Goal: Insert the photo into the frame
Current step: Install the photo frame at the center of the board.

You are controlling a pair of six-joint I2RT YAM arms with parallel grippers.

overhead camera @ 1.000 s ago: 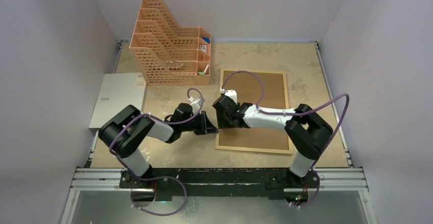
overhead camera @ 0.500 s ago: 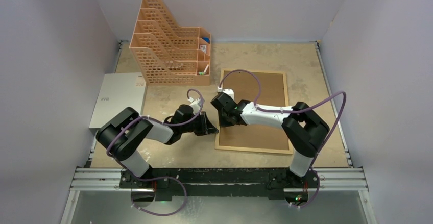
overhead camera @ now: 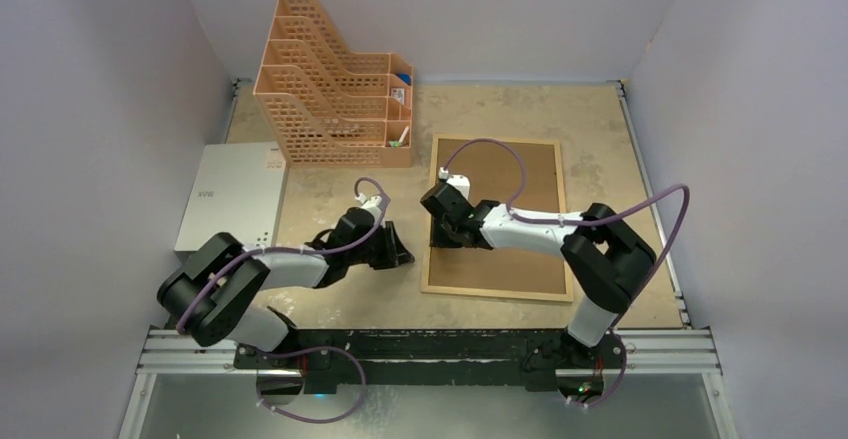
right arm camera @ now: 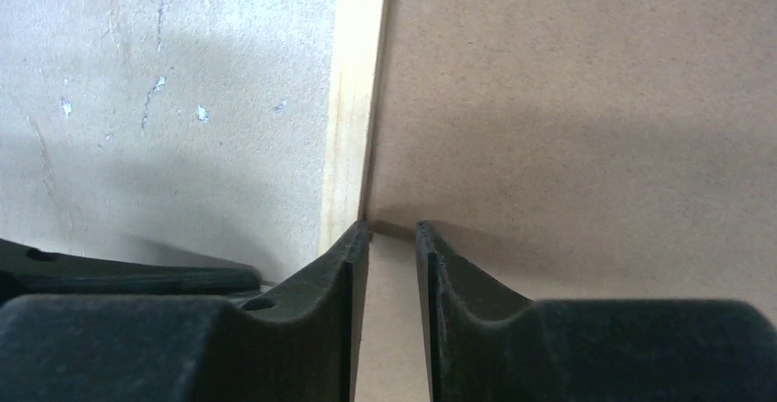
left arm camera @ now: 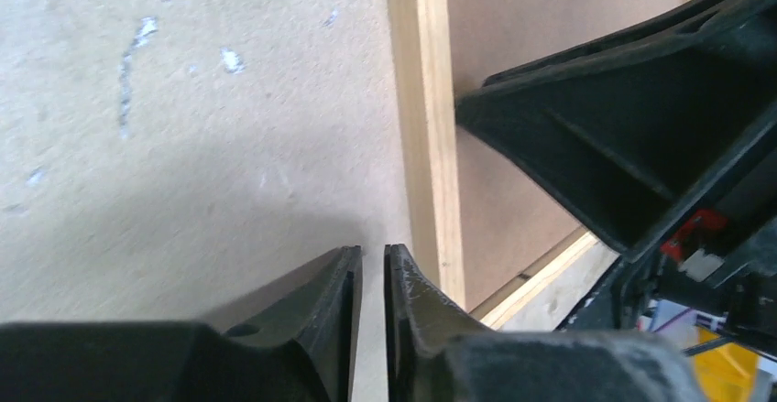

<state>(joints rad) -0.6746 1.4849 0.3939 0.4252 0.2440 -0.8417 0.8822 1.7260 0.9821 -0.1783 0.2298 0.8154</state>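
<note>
No writing is readable on the thin light-wood picture frame (overhead camera: 495,218); both grippers' jaws are nearly together, empty.

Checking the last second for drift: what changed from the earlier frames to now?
The left hand pulled back left, away from the frame, its arm swinging low. The right hand slid slightly up the frame's left edge. Neither holds anything. Frame, orange organizer and grey sheet stayed put.

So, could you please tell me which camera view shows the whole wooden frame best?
The top external view: the frame lies flat there with all four corners visible, the brown backing board inside it. The left wrist view shows only one rail and a corner; the right wrist view shows only a short strip of rail beside the board.
</note>
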